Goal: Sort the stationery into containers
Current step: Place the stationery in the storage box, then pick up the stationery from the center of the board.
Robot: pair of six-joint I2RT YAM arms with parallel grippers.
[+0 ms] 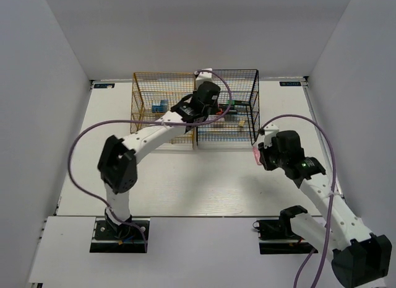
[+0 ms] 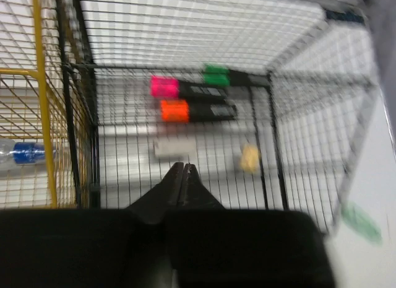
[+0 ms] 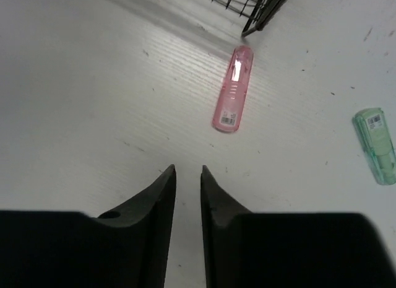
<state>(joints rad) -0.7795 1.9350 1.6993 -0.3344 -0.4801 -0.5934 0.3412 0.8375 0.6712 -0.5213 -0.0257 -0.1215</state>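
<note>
Pink stationery piece (image 1: 255,155) lies on the table (image 1: 185,189) off the black rack's (image 1: 238,114) near right corner, just beside the right gripper (image 1: 262,153); the golden-yellow rack (image 1: 162,111) touches the black one. Left wrist: the left gripper (image 2: 184,175), fingers pressed together, faces pink-, orange- and green-ended highlighters (image 2: 198,111) inside the black rack. Right wrist: fingers slightly spread, empty, the piece ahead, a green piece (image 3: 377,145) well apart on the right

1. Desk (image 3: 93,83): white, matt, finely grooved like wood-grain laminate.
2. Pink piece (image 3: 233,90), ahead of the right fingers (image 3: 159,201): translucent glossy plastic with a bright glint.
3. Green piece (image 3: 376,145), to their right: translucent plastic.
4. Right fingers: smooth matt black plastic.
5. Black rack (image 2: 273,139), ahead of the left fingers (image 2: 175,183): thin dark-coated wire mesh.
6. Golden-yellow rack (image 2: 43,114), to their left: yellow-coated wire.
</note>
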